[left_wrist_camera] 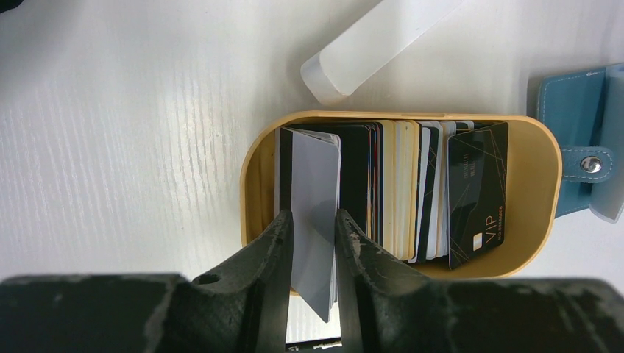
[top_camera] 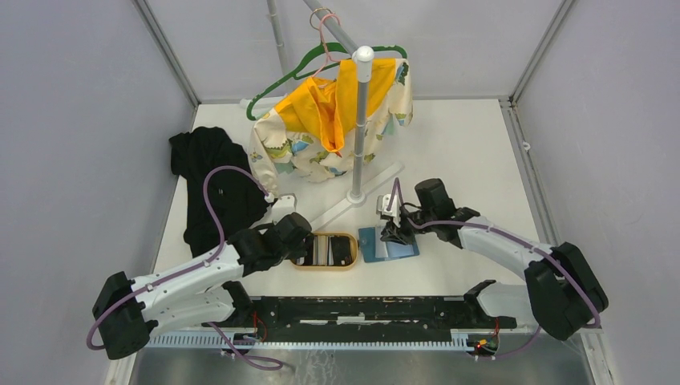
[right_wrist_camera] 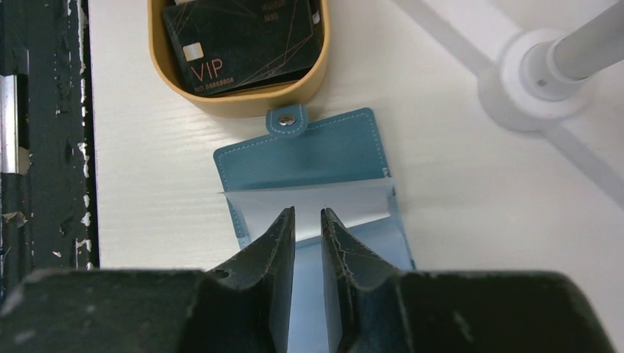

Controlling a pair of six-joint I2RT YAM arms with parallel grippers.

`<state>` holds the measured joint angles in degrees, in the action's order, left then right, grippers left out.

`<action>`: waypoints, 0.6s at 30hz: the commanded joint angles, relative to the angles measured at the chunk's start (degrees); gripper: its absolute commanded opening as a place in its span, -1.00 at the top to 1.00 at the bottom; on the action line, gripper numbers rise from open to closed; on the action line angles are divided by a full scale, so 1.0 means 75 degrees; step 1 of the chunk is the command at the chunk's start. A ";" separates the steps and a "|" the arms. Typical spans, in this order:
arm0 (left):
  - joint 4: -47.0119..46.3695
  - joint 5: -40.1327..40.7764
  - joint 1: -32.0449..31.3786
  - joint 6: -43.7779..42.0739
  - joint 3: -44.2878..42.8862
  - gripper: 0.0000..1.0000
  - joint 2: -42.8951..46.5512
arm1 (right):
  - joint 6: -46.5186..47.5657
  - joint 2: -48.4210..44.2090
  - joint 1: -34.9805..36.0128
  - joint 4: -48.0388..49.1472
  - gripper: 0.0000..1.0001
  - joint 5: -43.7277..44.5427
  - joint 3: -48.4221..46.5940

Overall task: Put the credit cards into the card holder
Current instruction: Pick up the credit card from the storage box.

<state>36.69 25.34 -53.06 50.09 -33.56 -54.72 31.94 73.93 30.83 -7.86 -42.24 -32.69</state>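
Left tool pinches a few cards together, the front one pale grey, whose long sides run along the fingers. They stand at the left end of the credit cards, which are black, white and cream and packed on edge in a tan oval tray. Just right of the tray, the teal card holder lies open on the tabletop. The right tool, on the nearer arm, is empty, above its pale inner leaf.

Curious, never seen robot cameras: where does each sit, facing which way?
Top external: above, behind; looks down on table; left arm and right arm show.
Left wrist: looks down past left gripper pinching a few credit cards in the wooden tray.
Right wrist: looks down past right gripper onto the open card holder.
All three share tray and holder.
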 commanded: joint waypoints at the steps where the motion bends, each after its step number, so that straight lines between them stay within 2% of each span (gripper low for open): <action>1: 0.0121 0.0277 0.0053 0.0157 0.0109 0.34 0.0104 | 0.0269 -0.0936 -0.0045 0.0182 0.43 0.0189 -0.0207; 4: 0.0053 0.0226 0.0056 0.0127 0.0147 0.36 0.0166 | 0.0572 -0.1353 -0.0022 0.0133 0.17 0.0127 -0.0229; 6: 0.0013 0.0208 0.0056 0.0082 0.0151 0.36 0.0187 | 0.1143 -0.1460 0.0005 -0.0161 -0.13 -0.0179 -0.0391; 9: -0.0050 0.0224 0.0055 0.0027 0.0151 0.37 0.0205 | 0.1484 -0.1363 0.0128 -0.0431 -0.93 -0.1083 -0.0698; 11: -0.0071 0.0253 0.0058 -0.0001 0.0142 0.37 0.0171 | 0.1054 -0.1163 0.0448 -0.0170 -0.96 -0.1952 -0.0825; 13: -0.0107 0.0245 0.0055 -0.0018 0.0148 0.37 0.0125 | -0.0026 -0.0885 0.1045 0.0644 -0.96 -0.2383 -0.0848; 18: -0.0196 0.0177 0.0055 -0.0076 0.0200 0.38 0.0111 | -0.3694 0.0003 0.2063 0.4255 -0.96 -0.1718 -0.0453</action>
<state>35.86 25.28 -53.06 50.06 -32.86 -53.87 26.24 70.17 42.83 1.80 -54.37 -36.62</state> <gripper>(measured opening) 0.317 0.979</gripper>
